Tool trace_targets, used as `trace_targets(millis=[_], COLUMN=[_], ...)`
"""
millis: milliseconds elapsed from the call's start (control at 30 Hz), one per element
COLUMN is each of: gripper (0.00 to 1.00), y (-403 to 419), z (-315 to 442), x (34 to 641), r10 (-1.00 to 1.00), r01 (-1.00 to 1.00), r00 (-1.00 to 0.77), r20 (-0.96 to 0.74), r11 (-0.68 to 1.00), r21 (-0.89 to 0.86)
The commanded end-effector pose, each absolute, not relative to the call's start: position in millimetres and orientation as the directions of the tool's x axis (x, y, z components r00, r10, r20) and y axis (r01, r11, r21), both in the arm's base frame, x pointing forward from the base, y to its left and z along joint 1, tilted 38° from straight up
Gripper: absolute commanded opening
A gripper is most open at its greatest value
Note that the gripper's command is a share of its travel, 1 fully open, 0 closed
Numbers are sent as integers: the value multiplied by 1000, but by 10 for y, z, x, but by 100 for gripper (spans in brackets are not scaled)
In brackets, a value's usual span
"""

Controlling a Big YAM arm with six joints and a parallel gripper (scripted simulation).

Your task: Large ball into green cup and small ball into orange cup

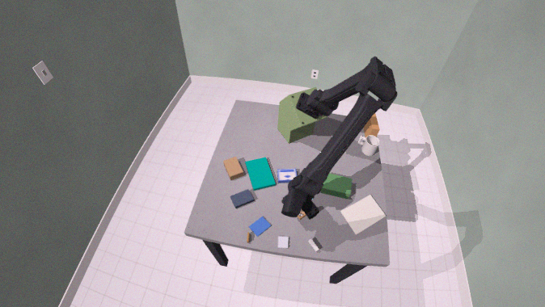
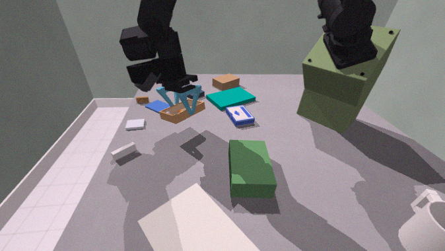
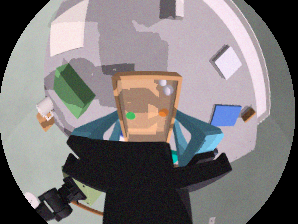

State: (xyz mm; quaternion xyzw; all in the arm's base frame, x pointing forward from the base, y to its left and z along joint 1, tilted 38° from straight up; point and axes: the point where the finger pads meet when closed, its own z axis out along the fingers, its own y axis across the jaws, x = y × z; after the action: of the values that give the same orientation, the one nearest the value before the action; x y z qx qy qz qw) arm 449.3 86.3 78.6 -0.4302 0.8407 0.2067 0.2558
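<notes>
The wooden puzzle (image 2: 181, 111) is a small flat wooden box, held tilted above the grey table. My gripper (image 2: 182, 100) with teal fingers is shut on its sides. In the wrist view the puzzle (image 3: 147, 106) reaches away from the fingers. A green cup (image 3: 131, 115) sits at its near left and an orange cup (image 3: 162, 113) at its near right. A pale ball (image 3: 161, 83) lies near the puzzle's far right corner. The other ball lies beside it. In the top view only a corner of the puzzle (image 1: 301, 215) shows under the gripper (image 1: 304, 212).
On the table lie a green block (image 2: 251, 168), a white slab (image 2: 195, 221), a blue-and-white box (image 2: 239, 115), a teal slab (image 2: 230, 97), a tan block (image 2: 226, 81), a blue tile (image 2: 157, 106), small white pieces (image 2: 135, 124) and a white mug (image 2: 426, 224). The olive arm base (image 2: 346, 77) stands at the right.
</notes>
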Motion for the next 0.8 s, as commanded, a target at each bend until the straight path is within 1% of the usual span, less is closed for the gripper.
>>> trace_targets(millis=[0,33,67,167,233,267,767], gripper=[69,69,69,69,69,69,69], y=[716,716,714,851,851,853,863], z=[875,878,1036,995,995,933,935], x=[4599,4600,4613,4589,4589,4510,4490], r10=[-629,-629,-631,-672,-672,-664,-629], r01=[-844,-844,-848,-859,-859,-850,-766], r00=[-476,-476,-453,-459,-459,-467,-456], r20=[-614,-614,-629,-581,-581,-584,-630], r11=[522,523,523,502,502,519,638], r21=[120,119,86,97,97,89,-82])
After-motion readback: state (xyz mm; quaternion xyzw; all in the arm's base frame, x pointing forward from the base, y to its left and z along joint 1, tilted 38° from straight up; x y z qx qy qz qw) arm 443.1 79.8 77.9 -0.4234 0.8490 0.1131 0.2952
